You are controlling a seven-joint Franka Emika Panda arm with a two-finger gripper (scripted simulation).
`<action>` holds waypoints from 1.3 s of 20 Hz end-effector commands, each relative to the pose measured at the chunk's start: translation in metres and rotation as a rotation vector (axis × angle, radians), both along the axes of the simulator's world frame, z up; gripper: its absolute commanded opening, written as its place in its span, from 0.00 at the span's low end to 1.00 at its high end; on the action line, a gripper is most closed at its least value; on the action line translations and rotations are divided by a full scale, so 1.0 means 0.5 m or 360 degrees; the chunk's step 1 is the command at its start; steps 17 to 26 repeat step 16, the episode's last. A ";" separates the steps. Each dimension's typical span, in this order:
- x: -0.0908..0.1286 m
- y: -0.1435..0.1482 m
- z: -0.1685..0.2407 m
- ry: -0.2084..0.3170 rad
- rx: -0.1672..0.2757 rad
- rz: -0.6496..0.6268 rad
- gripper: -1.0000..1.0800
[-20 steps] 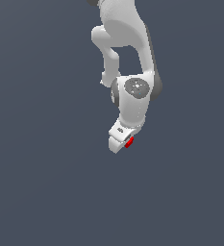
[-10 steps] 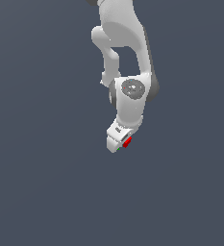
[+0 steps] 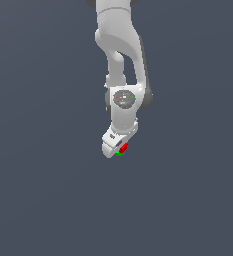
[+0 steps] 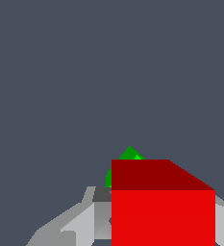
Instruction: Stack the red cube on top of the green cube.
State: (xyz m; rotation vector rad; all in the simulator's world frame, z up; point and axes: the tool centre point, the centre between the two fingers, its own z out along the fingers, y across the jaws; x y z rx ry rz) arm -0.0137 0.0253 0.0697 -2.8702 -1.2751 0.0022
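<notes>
My white gripper (image 3: 121, 149) is shut on the red cube (image 3: 124, 147), which shows as a small red patch at its tip in the exterior view. Just below it peeks a sliver of the green cube (image 3: 119, 154). In the wrist view the red cube (image 4: 162, 206) fills the space between my grey fingers (image 4: 80, 222). The green cube (image 4: 128, 155) shows only as a small corner past the red cube's far edge; the rest of it is hidden. I cannot tell whether the two cubes touch.
A plain dark grey surface (image 3: 43, 190) lies all around. No other objects or edges are in view.
The arm has swung toward the exterior view's left and slightly lower, carrying the red cube. A green sliver now shows under the gripper.
</notes>
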 end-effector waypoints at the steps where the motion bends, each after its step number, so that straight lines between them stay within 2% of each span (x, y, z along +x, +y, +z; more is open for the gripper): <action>1: -0.006 -0.010 -0.011 -0.0003 0.0000 0.0002 0.00; 6: -0.005 -0.014 -0.016 -0.0003 0.0000 0.0001 0.00; 7: -0.005 -0.014 -0.016 -0.0003 0.0000 0.0001 0.96; 26: -0.005 -0.014 -0.016 -0.0003 0.0000 0.0001 0.96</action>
